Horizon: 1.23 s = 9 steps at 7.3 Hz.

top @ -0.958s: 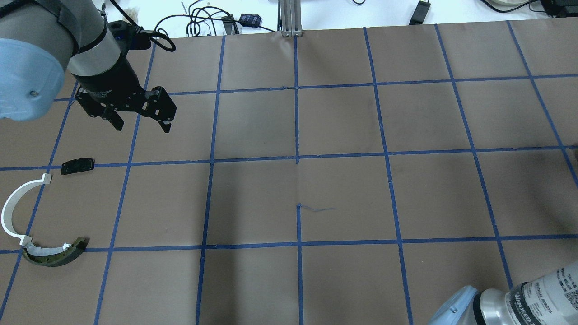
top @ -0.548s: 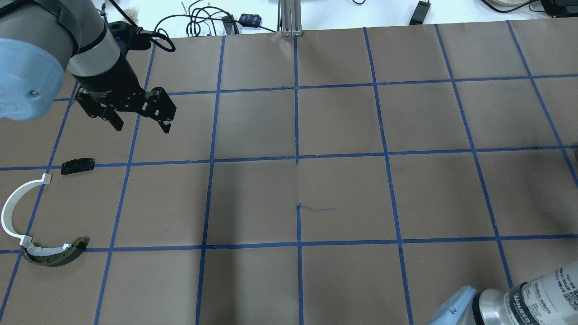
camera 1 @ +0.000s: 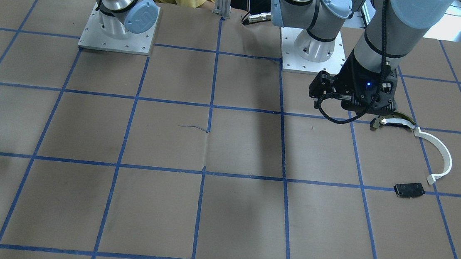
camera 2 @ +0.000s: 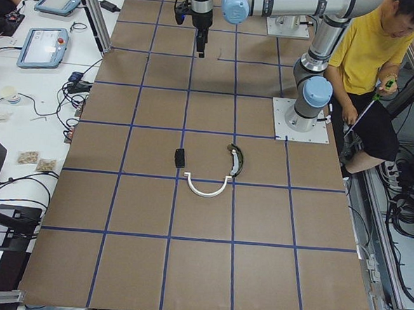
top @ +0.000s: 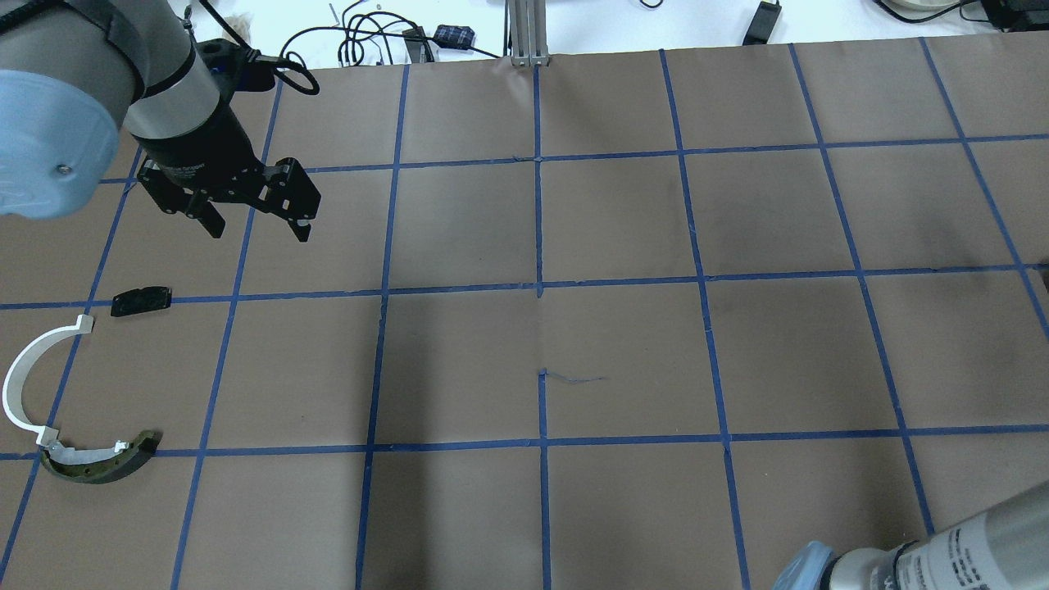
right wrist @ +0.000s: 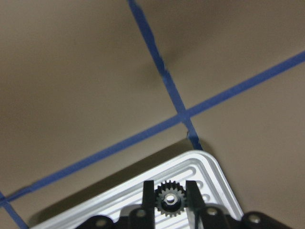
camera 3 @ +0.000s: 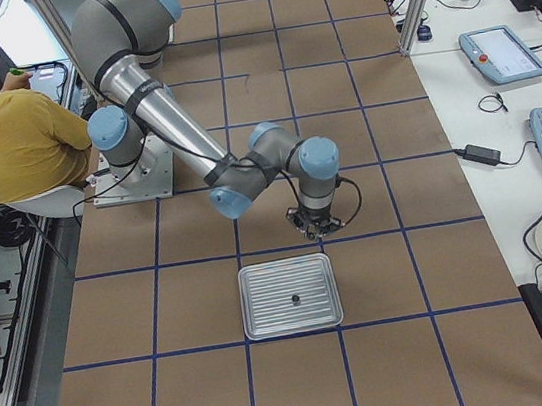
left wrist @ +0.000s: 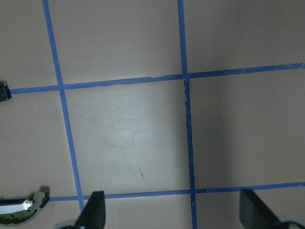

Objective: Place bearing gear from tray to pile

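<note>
two arms sit well apart. near the worktop's (top: 623,352) right edge, the right gripper (right wrist: 169,191) pinches the bearing gear (right wrist: 167,200) between its fingers, above the tray (right wrist: 212,179). near the left edge, the left gripper (top: 258,229) hangs spread beside the pile: a black plate (top: 141,301), and a white curved strip (top: 25,342) meeting a dark yellowish curved piece (top: 102,473).
</note>
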Motion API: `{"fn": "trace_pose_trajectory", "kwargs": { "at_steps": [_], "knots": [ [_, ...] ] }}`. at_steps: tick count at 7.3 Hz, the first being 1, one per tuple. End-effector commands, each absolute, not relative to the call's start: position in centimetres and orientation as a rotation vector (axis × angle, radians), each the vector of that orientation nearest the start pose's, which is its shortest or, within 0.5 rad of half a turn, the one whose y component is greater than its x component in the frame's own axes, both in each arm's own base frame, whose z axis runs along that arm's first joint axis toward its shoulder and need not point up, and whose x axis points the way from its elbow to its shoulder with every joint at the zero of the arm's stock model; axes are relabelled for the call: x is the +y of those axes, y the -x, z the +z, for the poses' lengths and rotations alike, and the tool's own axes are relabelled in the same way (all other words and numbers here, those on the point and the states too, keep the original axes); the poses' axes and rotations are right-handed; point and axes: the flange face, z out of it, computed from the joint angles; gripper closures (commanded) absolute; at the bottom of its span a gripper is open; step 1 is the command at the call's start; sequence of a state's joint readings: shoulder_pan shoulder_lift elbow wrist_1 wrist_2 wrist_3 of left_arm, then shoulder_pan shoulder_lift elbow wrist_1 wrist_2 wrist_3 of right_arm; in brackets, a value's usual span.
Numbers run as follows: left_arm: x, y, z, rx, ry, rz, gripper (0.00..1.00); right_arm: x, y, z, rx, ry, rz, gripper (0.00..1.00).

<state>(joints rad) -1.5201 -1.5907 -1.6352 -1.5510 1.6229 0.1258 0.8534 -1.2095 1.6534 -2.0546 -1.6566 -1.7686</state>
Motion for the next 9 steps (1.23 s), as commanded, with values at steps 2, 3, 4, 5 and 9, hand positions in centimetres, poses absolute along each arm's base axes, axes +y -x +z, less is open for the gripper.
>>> {"fn": "trace_pose_trajectory", "kwargs": {
  "at_steps": [2, 3, 4, 5, 9],
  "knots": [
    [-49.8, 10.4, 44.9, 3.091, -0.121, 0.106, 0.0, -56.9, 3.8, 31.4, 3.015, 1.078, 0.118, 1.0],
    [-49.8, 10.3, 44.9, 3.091, -0.119, 0.106, 0.0, -56.9, -5.3, 31.1, 3.082, 0.915, 0.09, 1.0],
    [-49.8, 10.3, 44.9, 3.093, -0.119, 0.104, 0.0, -55.7, -14.2, 30.6, 3.126, 0.759, 0.068, 1.0],
    [-49.8, 10.3, 44.9, 3.091, -0.119, 0.104, 0.0, -54.2, -21.4, 29.3, 3.152, 0.553, 0.06, 1.0],
    [-49.9, 10.1, 43.7, 3.093, -0.112, 0.118, 0.0, -49.0, -38.3, 21.8, 3.099, 0.109, 0.049, 1.0]
  ]
}}
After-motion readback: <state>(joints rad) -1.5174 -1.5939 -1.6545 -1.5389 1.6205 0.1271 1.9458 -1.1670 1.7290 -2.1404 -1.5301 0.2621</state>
